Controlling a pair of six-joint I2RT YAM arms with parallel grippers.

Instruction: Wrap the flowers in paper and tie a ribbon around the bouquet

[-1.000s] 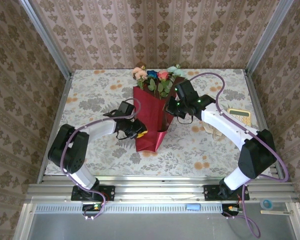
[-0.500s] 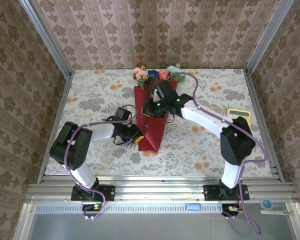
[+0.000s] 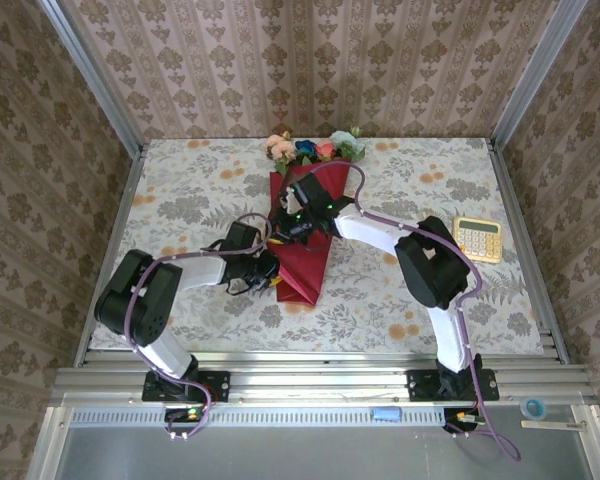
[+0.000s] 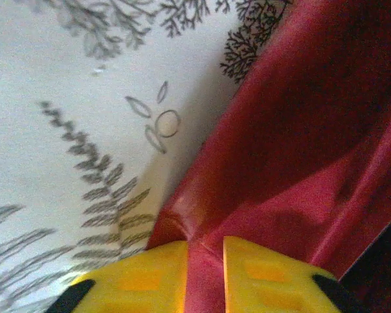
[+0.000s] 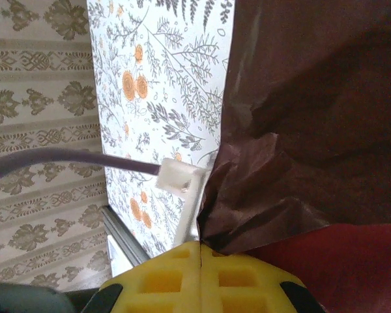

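Looking down from overhead, the camera caught the bouquet [image 3: 308,262], a cone of creased dark red wrapping paper, lying flat along the middle of the floral-clothed table [image 3: 180,190]. Its pink, red, blue and teal artificial flower heads [image 3: 315,150] pointed at the far edge and its narrow tail at the near edge. That view also took in a small cream-yellow calculator [image 3: 478,238] near the right edge, well apart from the cone. The left gripper [image 3: 268,272] sat at the cone's lower left side, and the right gripper [image 3: 288,222] on its upper half, just below the blooms. How far either stood open could not be read from up there.

The wrist cameras supplied that. The left gripper [image 4: 205,277] had its yellow pads [image 4: 150,277] nearly together, a fold of the red paper [image 4: 300,130] lying unpinched beyond the slim gap between them at the sheet's edge. The right gripper [image 5: 201,277] was closed pad against pad. The paper's crumpled edge bunched down to that seam, though whether it was nipped there could not be told. A purple cable [image 5: 65,158] ending in a white connector [image 5: 179,177] lay just beside it.
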